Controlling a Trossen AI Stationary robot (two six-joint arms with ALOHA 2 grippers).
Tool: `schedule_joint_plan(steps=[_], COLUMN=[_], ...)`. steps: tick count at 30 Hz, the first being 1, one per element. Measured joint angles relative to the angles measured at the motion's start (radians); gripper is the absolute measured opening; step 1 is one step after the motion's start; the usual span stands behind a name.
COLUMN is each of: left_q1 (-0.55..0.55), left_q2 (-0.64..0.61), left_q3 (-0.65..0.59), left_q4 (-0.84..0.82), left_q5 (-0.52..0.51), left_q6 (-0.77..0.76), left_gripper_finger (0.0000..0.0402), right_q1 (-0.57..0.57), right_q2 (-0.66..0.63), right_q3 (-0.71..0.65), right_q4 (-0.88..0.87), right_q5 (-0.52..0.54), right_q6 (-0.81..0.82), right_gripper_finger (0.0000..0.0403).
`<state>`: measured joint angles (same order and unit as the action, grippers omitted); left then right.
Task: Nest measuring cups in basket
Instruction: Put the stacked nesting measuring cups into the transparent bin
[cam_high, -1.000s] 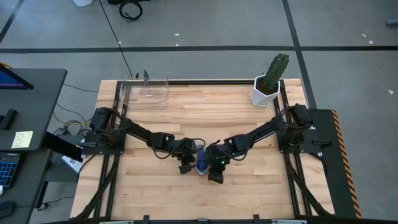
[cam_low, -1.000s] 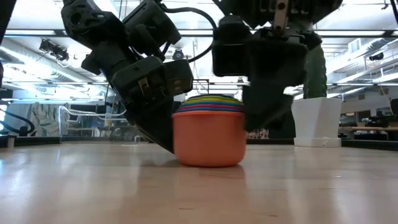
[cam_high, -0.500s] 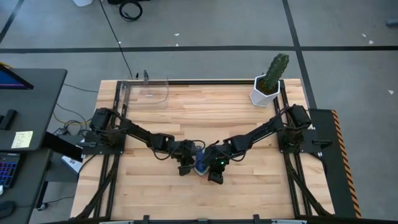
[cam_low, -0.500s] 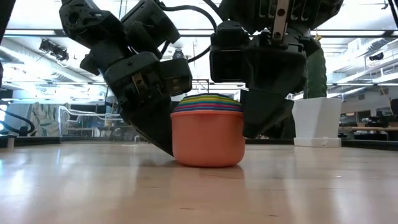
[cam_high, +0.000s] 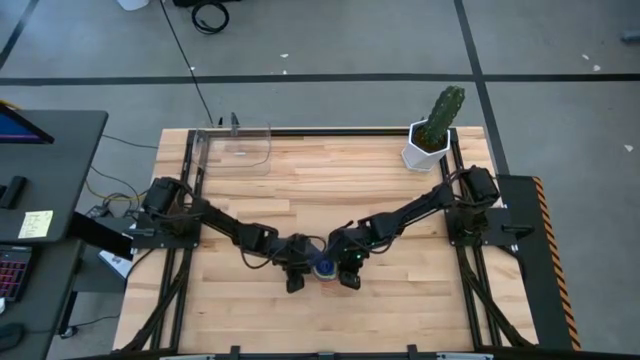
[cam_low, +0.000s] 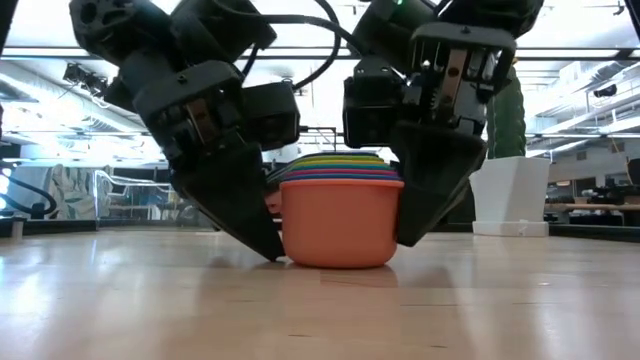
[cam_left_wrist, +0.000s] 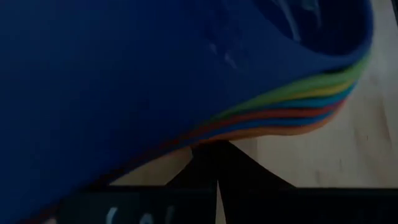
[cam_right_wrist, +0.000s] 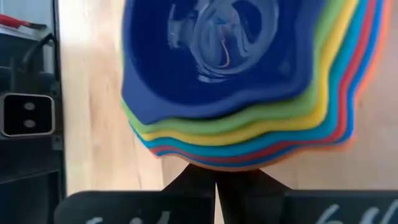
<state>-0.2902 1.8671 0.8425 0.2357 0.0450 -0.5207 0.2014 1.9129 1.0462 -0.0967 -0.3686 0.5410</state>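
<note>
The measuring cups (cam_low: 337, 220) stand nested in one stack on the table, the orange cup outermost and a dark blue one (cam_right_wrist: 217, 56) innermost. The stack (cam_high: 325, 268) rests on its base at the table's middle, toward the near edge. My left gripper (cam_low: 265, 245) is shut and slants down at the stack's left side. My right gripper (cam_low: 410, 235) is shut and slants down at its right side. In both wrist views the shut fingers (cam_left_wrist: 217, 168) (cam_right_wrist: 216, 177) lie below the stack's layered rims. The clear basket (cam_high: 240, 148) stands at the far left, apart from both grippers. My left gripper presses its shut fingers against the orange cup's left wall (cam_low: 284, 238), low down near the base. The fingers slant down from the table's left. The stack stands upright on the table. My right gripper presses its shut fingers against the orange cup's right wall (cam_low: 396, 225), under the layered rims (cam_right_wrist: 217, 158). The fingers slant down from the table's right.
A white pot with a green cactus (cam_high: 428, 145) stands at the far right corner. Bare wood (cam_high: 330, 190) lies between the stack and the basket. A black frame (cam_high: 330, 131) runs along the table's far edge.
My right gripper has shut and come down against the stack's right side. My left gripper, still shut, has swung a little toward the table's near edge, staying at the stack's left side. The stack stays upright on the table.
</note>
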Motion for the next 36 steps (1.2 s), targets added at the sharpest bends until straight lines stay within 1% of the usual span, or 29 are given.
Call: schedule_joint_plan(steps=[5,8,12,17,21,25,28,33,34,36], left_q1=[-0.02,-0.019,-0.019,-0.029,-0.029,-0.028,-0.028,-0.029,-0.029,-0.027], left_q2=[0.001,0.0,-0.002,-0.011,-0.021,-0.05,-0.083,-0.129,-0.141,-0.145], left_q3=[0.0,0.004,0.004,0.004,0.003,0.0,0.001,0.002,-0.001,0.001], left_q4=[0.006,-0.025,-0.05,-0.061,-0.074,-0.114,-0.165,-0.257,-0.284,-0.275], left_q5=[-0.039,-0.046,-0.046,-0.049,-0.048,-0.029,-0.025,-0.006,0.007,0.026], left_q6=[-0.019,-0.018,-0.011,-0.014,-0.018,-0.019,-0.025,-0.026,-0.026,-0.036], left_gripper_finger=[0.0007,0.0007,0.0007,0.0007,0.0007,0.0007,0.0007,0.0007,0.0007,0.0007], right_q1=[-0.014,-0.019,-0.023,-0.023,-0.023,-0.023,-0.023,-0.023,-0.023,-0.023], right_q2=[0.0,0.0,-0.014,-0.078,-0.153,-0.24,-0.307,-0.398,-0.411,-0.434], right_q3=[0.0,0.001,0.001,0.001,0.001,0.001,0.002,0.002,0.002,0.002], right_q4=[-0.037,-0.047,-0.071,-0.13,-0.21,-0.357,-0.476,-0.643,-0.666,-0.71], right_q5=[0.006,-0.059,-0.14,-0.144,-0.101,-0.042,0.025,0.167,0.183,0.197], right_q6=[-0.058,-0.096,-0.126,-0.153,-0.166,-0.186,-0.204,-0.258,-0.273,-0.32], right_gripper_finger=[0.0017,0.0019,0.0012,0.0008,0.0013,0.0011,0.0008,0.001,0.0012,0.0015])
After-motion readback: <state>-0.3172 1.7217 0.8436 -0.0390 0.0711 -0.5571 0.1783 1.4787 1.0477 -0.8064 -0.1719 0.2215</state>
